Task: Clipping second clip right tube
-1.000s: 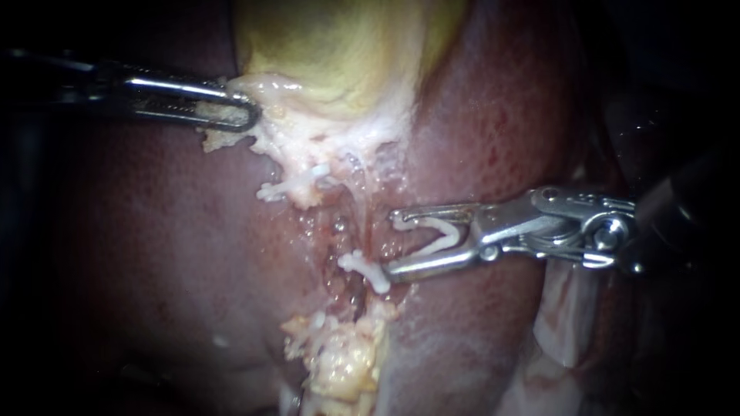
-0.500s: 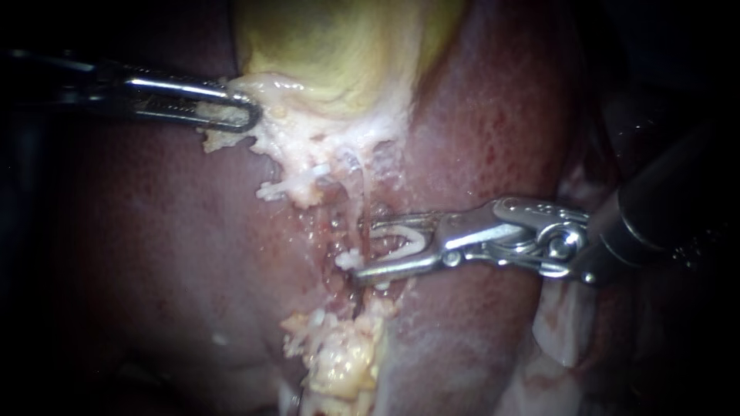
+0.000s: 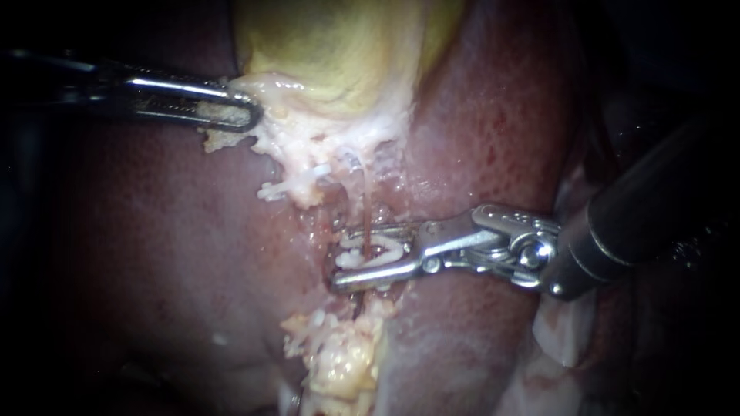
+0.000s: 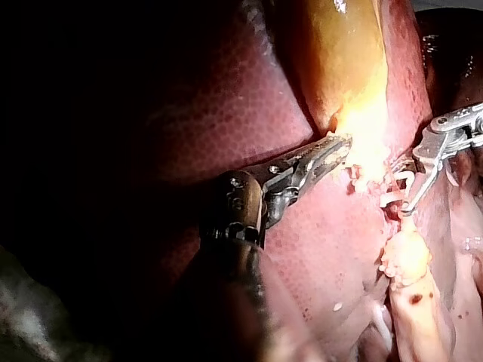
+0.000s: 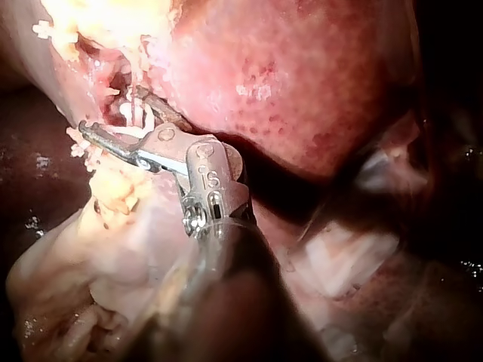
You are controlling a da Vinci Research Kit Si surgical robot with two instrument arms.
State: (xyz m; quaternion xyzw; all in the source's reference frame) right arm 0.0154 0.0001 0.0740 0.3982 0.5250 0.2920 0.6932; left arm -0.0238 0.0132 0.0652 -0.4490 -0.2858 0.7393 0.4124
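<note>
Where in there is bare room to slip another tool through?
Bare liver spreads wide below the left instrument, which holds the gallbladder edge. More lies above the right instrument. The middle is crowded: tube, clip and that instrument's tip.
</note>
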